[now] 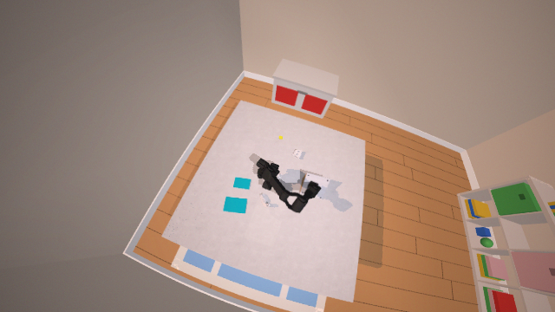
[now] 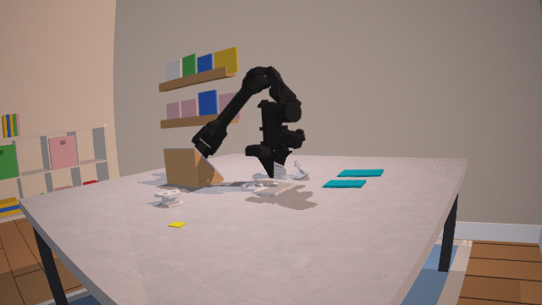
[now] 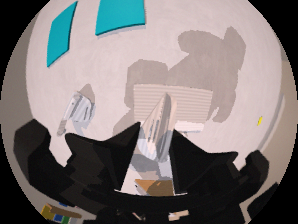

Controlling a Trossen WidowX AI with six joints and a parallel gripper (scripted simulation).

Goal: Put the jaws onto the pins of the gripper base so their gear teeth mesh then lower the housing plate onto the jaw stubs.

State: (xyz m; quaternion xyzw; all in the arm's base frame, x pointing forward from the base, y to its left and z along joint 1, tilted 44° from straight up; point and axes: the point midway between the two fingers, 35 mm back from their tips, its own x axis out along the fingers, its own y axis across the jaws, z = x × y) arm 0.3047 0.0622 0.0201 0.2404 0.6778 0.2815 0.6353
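My gripper is shut on a white ridged jaw, held upright above the table. The other white jaw lies apart on the table. A pale ribbed plate lies low on the table, beyond the held jaw in the wrist view. A white part shows beside its edge. A small raised white part stands separately. I cannot tell surely which is the base or the housing; the pins are too small to make out.
A brown wedge block stands near the arm's base. Two teal pads lie on the table. A small yellow square lies near the small raised part.
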